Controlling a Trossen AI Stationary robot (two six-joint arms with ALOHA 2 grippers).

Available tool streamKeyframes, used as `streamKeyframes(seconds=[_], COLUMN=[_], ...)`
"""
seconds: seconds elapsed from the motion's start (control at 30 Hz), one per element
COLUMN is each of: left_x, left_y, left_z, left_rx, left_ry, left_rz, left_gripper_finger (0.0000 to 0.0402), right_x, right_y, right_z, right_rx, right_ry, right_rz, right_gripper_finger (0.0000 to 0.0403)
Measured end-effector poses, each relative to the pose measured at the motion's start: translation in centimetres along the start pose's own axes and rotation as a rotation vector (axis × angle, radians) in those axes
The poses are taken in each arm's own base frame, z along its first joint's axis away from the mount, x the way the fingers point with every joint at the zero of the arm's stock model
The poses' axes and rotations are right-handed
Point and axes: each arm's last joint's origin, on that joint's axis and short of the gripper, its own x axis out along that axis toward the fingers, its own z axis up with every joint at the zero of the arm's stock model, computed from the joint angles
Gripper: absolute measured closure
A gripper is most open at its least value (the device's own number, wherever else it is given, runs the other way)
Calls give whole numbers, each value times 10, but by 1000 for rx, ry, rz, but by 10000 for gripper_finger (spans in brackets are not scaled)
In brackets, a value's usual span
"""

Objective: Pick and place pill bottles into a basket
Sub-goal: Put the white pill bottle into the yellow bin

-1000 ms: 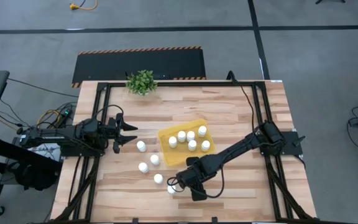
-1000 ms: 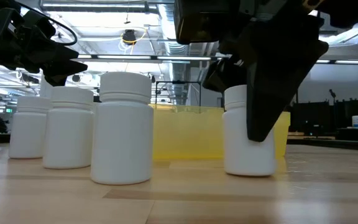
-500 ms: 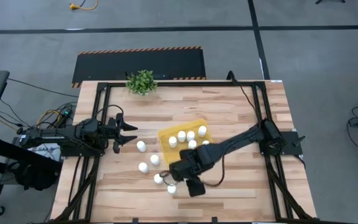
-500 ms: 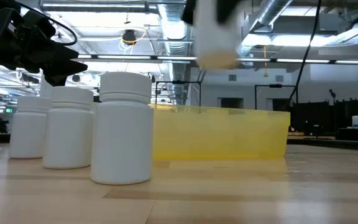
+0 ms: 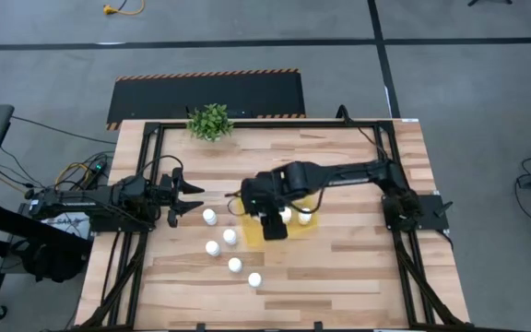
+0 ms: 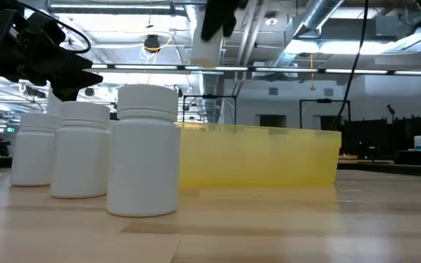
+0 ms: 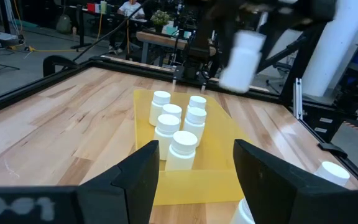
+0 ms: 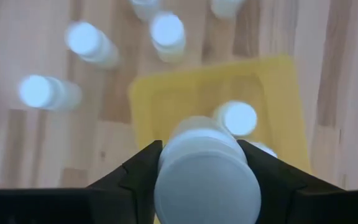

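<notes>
Pale wood-plank table in a black frame, standing on grey concrete floor; a black mat with hazard-striped edges lies beyond the far edge, and a small green potted plant sits at the table's far side. Across the table at its own height: open workshop, ceiling ducts and strip lights, dark benches, and a person seated at a desk well back. The yellow basket lies mid-table with several pill bottles standing upright inside. Five more bottles stand loose on the wood near its left and front. The right gripper hangs above the basket, fingers clamped on one white bottle. The left gripper waits at the table's left edge, fingers parted, holding nothing.
</notes>
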Motion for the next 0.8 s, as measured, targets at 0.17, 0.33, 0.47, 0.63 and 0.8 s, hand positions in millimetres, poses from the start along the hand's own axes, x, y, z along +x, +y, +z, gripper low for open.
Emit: streamKeyframes(seconds=[0.17,0.33,0.47,0.63,0.8], left_x=[0,0,0,0,0], left_y=[0,0,0,0,0], left_z=[0,0,0,0,0], left_rx=[0,0,0,0,0], left_ry=[0,1,0,1,0], left_rz=[0,0,0,0,0], left_gripper_finger=[207,207,207,207,207], right_x=[19,41,56,77,96], right_y=[-14,-8,-3,-4,-4], right_z=[-10,-15,-18,-27,-39], right_rx=[35,28,22,49,61], right_ry=[60,67,58,72,92], right_rz=[24,74,78,77,74], right_gripper_finger=[215,229,226,218,229])
